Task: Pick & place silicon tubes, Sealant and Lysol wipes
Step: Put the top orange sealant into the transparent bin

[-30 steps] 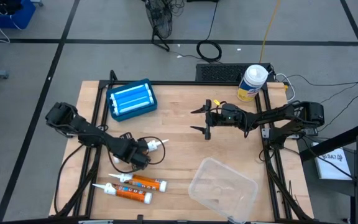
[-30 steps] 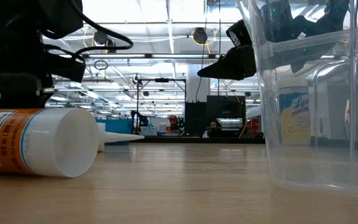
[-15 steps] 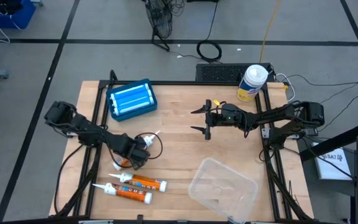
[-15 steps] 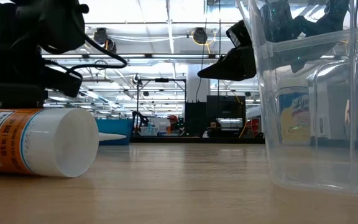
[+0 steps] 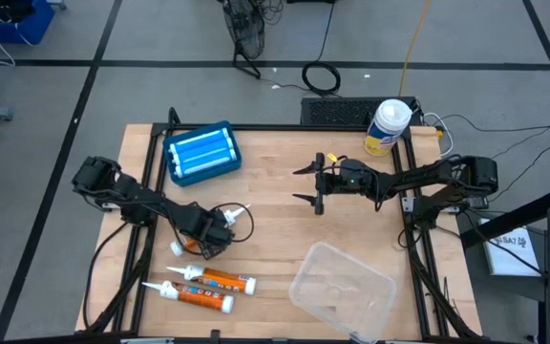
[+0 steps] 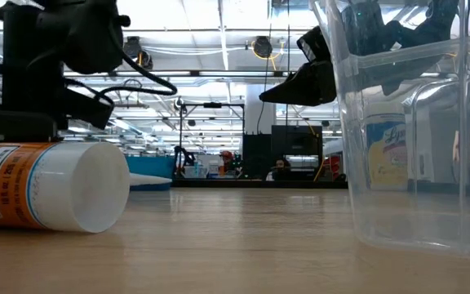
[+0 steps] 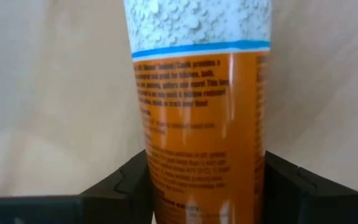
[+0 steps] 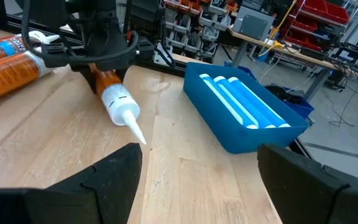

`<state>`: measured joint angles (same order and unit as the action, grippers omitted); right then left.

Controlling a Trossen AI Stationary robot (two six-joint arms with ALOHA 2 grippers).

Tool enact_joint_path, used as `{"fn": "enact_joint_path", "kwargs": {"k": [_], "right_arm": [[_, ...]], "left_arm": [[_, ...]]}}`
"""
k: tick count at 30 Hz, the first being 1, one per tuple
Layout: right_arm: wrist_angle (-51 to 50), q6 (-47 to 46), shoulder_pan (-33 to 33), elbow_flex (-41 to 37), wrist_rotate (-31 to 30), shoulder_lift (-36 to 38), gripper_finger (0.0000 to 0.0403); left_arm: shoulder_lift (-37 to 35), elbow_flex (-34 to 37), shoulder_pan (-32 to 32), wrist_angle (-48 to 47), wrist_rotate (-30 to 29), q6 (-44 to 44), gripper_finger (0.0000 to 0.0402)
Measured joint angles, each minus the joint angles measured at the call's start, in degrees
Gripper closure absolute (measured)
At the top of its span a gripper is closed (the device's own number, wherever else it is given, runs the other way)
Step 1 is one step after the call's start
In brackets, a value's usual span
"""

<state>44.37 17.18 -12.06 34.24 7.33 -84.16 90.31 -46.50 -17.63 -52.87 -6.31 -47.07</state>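
My left gripper (image 5: 208,231) is shut on an orange sealant tube (image 8: 112,92) with a white nozzle (image 8: 132,127), at the table's left middle. Two more orange tubes (image 5: 216,280) (image 5: 199,296) lie on their sides near the front edge. The nearer one fills the left of the low view (image 6: 47,196). The Lysol wipes (image 5: 388,126), with a yellow label and white lid, stand upright at the far right corner. My right gripper (image 5: 302,185) hangs open and empty above the table's middle. My left gripper pinches the tube's orange body (image 7: 204,180) between its two fingers (image 7: 123,186), which lie across the tube. The fingers come from above, slanting down. The tube tilts with its nozzle end low over the table. I cannot tell whether the tip touches the wood.
A blue tray (image 5: 201,153) holding blue tubes sits at the far left. A clear plastic container (image 5: 342,285) stands at the front right, close before the low camera (image 6: 414,122). Bare wood lies between the tray, the container and my right gripper.
My left gripper has turned with the tube and shifted slightly toward the far edge. The nozzle pointed toward the table's right edge before. It now points more toward the far right. My right arm has kept still.
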Motion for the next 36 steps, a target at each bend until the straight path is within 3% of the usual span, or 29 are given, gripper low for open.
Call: {"fn": "enact_joint_path", "kwargs": {"k": [5,13,18,24,28,33,36], "right_arm": [[0.0,-0.5,0.0,0.0,0.0,0.0,0.0106],[1.0,-0.4,0.0,0.0,0.0,0.0,0.0106],[1.7,-0.1,-0.4,0.0,0.0,0.0,0.0106],[1.7,-1.0,-1.2,0.0,0.0,0.0,0.0106],[1.7,-1.4,-1.5,0.0,0.1,0.0,0.0106],[1.7,-1.5,-1.5,0.0,0.2,0.0,0.0106],[1.7,-1.5,-1.5,0.0,0.2,0.0,0.0106]], "left_arm": [[-0.2,-3.6,0.0,-5.4,-3.8,3.9,0.0192],[-0.3,-4.4,0.0,-9.0,-4.5,6.0,0.0193],[-4.6,-4.1,0.4,-12.3,-8.7,6.0,0.0193],[-14.9,-1.4,2.9,-3.5,-14.7,8.3,0.0193],[-19.8,4.2,6.3,2.8,-15.5,10.7,0.0193],[-22.7,13.6,13.1,8.5,-12.4,9.5,0.0194],[-22.9,18.1,16.3,17.3,-7.9,10.1,0.0194]]}}
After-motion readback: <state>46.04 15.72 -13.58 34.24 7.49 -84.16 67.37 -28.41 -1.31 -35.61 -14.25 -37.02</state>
